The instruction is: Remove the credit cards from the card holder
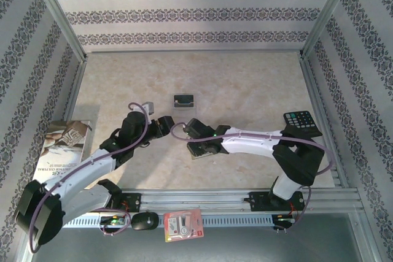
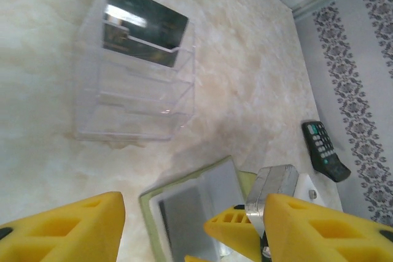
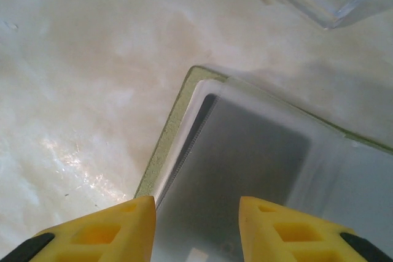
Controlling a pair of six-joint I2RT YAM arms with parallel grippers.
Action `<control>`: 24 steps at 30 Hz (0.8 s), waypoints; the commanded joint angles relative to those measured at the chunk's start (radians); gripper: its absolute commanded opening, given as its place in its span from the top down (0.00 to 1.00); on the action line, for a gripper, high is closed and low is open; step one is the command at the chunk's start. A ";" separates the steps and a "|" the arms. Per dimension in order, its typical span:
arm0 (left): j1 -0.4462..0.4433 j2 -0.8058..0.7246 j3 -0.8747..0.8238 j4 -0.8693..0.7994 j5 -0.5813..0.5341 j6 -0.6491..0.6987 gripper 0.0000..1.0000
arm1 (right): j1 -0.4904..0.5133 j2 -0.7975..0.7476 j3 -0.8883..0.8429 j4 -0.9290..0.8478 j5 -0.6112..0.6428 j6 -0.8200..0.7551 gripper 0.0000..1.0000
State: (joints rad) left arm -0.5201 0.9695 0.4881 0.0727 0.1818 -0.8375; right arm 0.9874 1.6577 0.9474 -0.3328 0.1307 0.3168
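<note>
Right wrist view: the card holder (image 3: 177, 134) is seen lying open on the table (image 3: 73, 59), with a pale grey card (image 3: 245, 170) seated in its clear pocket. The right gripper (image 3: 195, 213) is poised over it, fingers apart, nothing clamped. The left gripper (image 2: 193, 204) is placed at the holder's ten o'clock in the top view, fingers likewise apart. A dark card (image 2: 144, 32) is lodged in the clear stand (image 2: 132, 90) at the holder's twelve o'clock. The grey card is judged light, stiff, slick and snug in its sleeve. It is best pinched at the edge nearest the pocket mouth while the soft holder is pinned.
</note>
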 commanded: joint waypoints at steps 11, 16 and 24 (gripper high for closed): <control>0.034 0.003 -0.063 -0.064 0.006 0.008 0.40 | 0.028 0.117 0.028 -0.098 0.100 -0.033 0.59; 0.039 0.004 -0.061 -0.070 0.010 0.012 0.40 | 0.030 0.165 0.024 -0.100 0.076 -0.021 0.63; 0.039 0.028 -0.068 -0.041 0.045 0.011 0.41 | 0.002 0.143 -0.001 -0.038 0.033 -0.001 0.95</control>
State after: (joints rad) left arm -0.4953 0.9871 0.4328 0.0074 0.2001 -0.8383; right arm 1.0065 1.7565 0.9916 -0.3771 0.2119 0.3092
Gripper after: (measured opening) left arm 0.591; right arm 0.071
